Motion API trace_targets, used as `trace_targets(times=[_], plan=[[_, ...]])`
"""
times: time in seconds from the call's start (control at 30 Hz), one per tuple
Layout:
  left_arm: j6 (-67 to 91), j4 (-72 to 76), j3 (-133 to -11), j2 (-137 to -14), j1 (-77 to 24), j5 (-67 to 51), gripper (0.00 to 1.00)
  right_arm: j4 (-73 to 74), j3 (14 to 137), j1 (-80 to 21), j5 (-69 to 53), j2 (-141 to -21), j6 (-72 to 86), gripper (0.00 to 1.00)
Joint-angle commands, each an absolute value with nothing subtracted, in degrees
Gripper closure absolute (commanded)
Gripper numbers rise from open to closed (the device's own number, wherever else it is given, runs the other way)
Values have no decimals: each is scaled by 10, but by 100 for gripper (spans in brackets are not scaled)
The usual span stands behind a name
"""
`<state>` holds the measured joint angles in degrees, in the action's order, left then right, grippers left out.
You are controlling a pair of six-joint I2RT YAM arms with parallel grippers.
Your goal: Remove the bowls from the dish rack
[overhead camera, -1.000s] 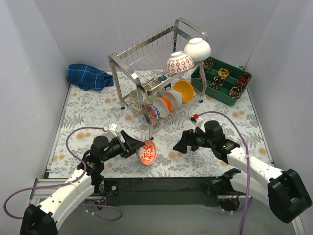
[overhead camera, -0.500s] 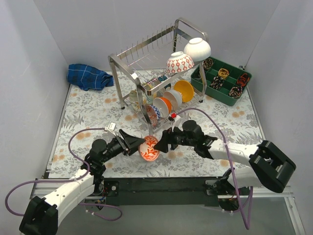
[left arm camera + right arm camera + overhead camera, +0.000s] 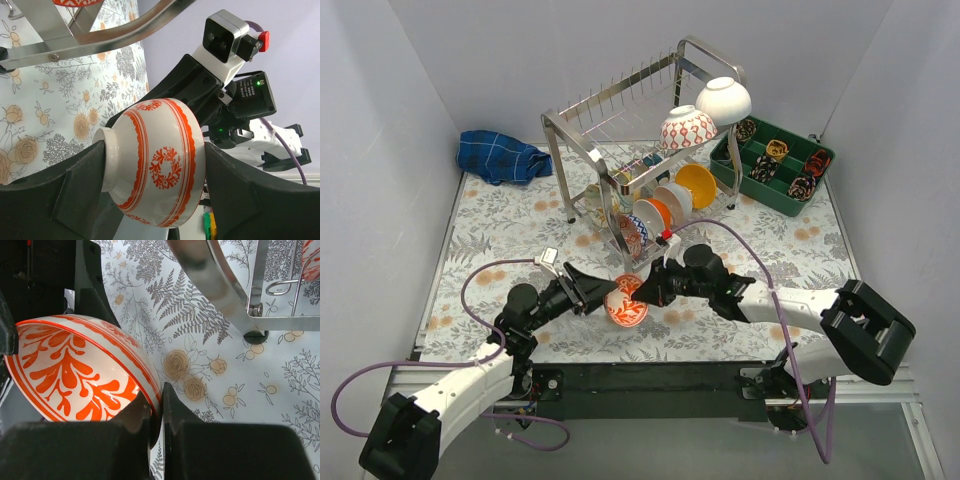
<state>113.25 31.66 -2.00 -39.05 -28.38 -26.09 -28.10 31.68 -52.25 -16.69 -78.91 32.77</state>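
Your left gripper (image 3: 602,294) holds the bowl (image 3: 625,305) across its body. In the left wrist view, one finger sits at the foot and the other finger (image 3: 260,200) is against the rim side, so the jaws stand wide, filled by the bowl (image 3: 155,170). The bowl is roughly upright, with its mouth turned up.

Your right gripper (image 3: 648,292) is on it too. In the right wrist view its fingers (image 3: 137,415) are pinched narrow on the rim, one inside and one outside the wall of the bowl (image 3: 75,370).

The bowl is off the rack (image 3: 559,160), held between the two arms over the mat (image 3: 520,230), just in front of the rack's near leg.

On the rack's top tier you have a white bowl (image 3: 723,100) and a red-and-white bowl (image 3: 687,127). An orange bowl (image 3: 696,185) and others stand on edge in the lower tier. A green tray (image 3: 750,192) sits to the right of the rack, and a blue cloth (image 3: 500,157) lies at the far left.
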Motion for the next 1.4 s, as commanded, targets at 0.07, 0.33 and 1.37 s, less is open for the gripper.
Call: trace_targets(times=[0.07,0.33,1.37], plan=[[1085,281,-21,-364,-287,-257,24,-158,337,-526,-83,-720,295,99],[870,32,-145,-306,-287,-178,2,89,388,-464,-2,-654,253,99],[586,-116,-257,-194,-287,31,2,128,532,141,-91,-884,251,99]])
